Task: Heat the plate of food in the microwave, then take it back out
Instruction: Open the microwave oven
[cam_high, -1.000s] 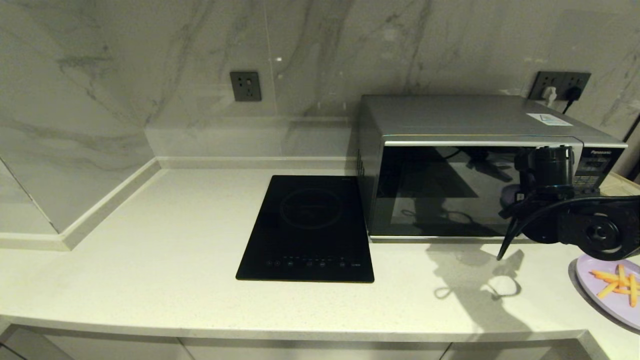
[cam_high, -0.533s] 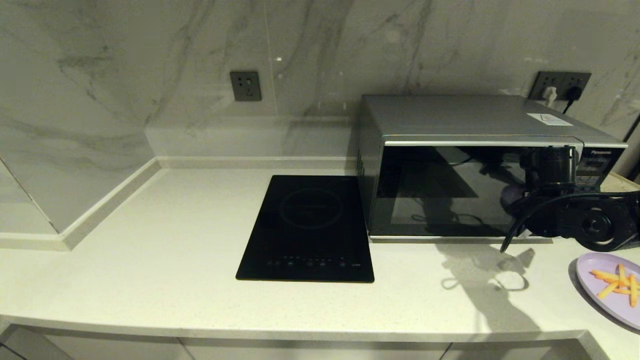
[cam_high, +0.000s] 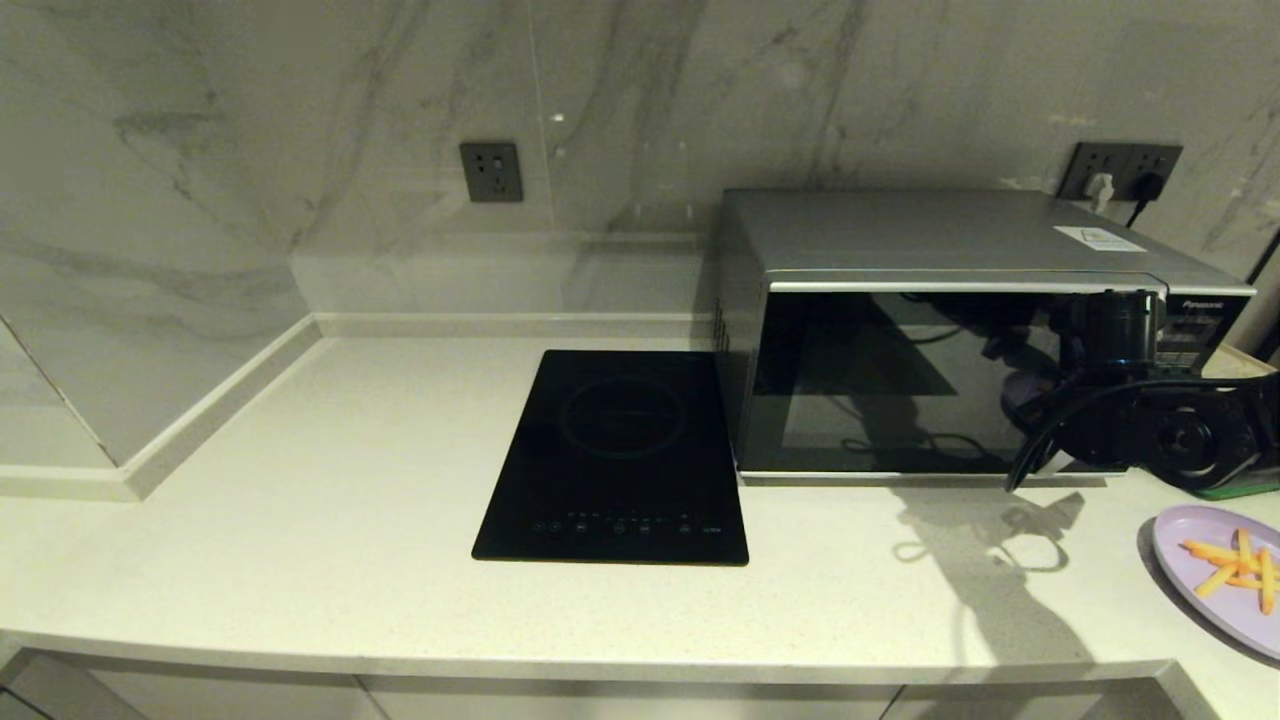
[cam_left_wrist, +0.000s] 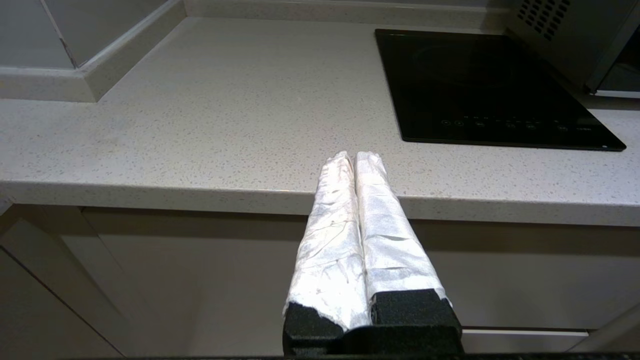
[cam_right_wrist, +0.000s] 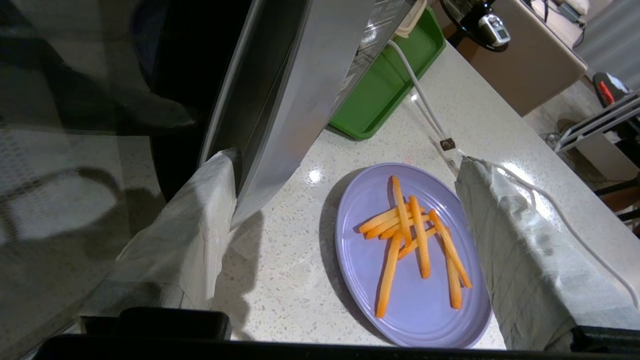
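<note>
Shifted rightward, the right gripper (cam_right_wrist: 345, 185) stands wide open at the boxy silver microwave (cam_high: 940, 330) door edge; round lilac plate of food (cam_right_wrist: 412, 255) lies on speckled counter (cam_high: 300, 560), fries crisscrossed. Left gripper (cam_left_wrist: 356, 156) closed, parked.

Silver microwave (cam_high: 960, 330) door shut; lilac plate of food (cam_right_wrist: 415, 260) rests on counter just beside it.

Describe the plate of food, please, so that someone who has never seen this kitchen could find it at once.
Start at the silver microwave at the right of the pale worktop. In front of its right end, near the worktop's front edge, lies the plate of food. It is round, pale lilac, with thin orange fries, unlike the green tray beside the microwave and the flat black induction hob to the left.
</note>
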